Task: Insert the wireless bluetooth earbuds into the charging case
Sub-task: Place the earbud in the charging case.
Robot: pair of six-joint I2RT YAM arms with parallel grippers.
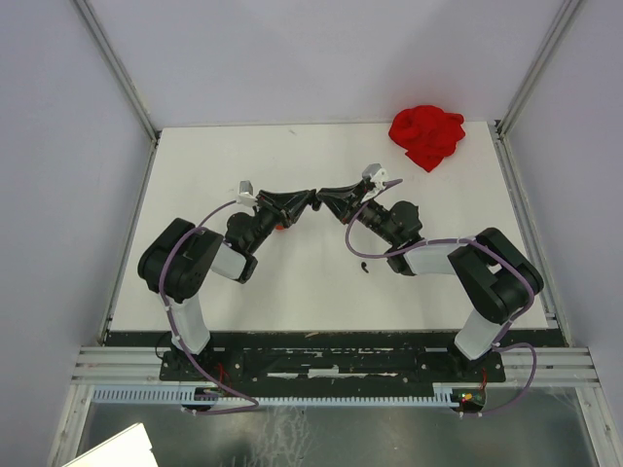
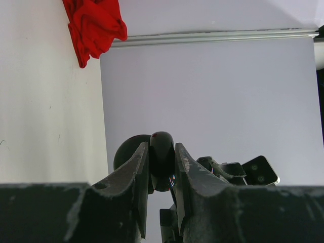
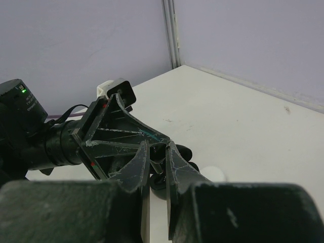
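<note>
From above, the left arm (image 1: 185, 263) and right arm (image 1: 487, 272) stretch over the tabletop (image 1: 292, 302), and their jaws meet almost tip to tip near its middle. A red spot (image 1: 282, 226) shows just under the left jaws, too small to name. A tiny dark comma-shaped bit (image 1: 363, 268), probably a black earbud, lies on the tabletop near the right arm. A red cloth (image 1: 426, 136) sits in the far right corner, well apart.

In the left wrist view, the left jaws are clamped on a black rounded case (image 2: 162, 149). It is held on edge and has a small red mark at its top. The right jaws' tips show just beyond, low to the right.

In the right wrist view, the right jaws stand narrow, with a slit of tabletop visible between them. At their tips everything is dark against the left jaws, so I cannot tell whether an earbud is pinched there. A white round thing (image 3: 215, 173) rests on the tabletop just past them.

An earbud should be very light, hard and glossy, so it is likely to slip or twist under pressure. It is best pinched gently across the bulb, with the stem left free to enter its socket. The case looks stiff, smooth and curved, so a firm hold on its flatter faces should stop it rolling.
</note>
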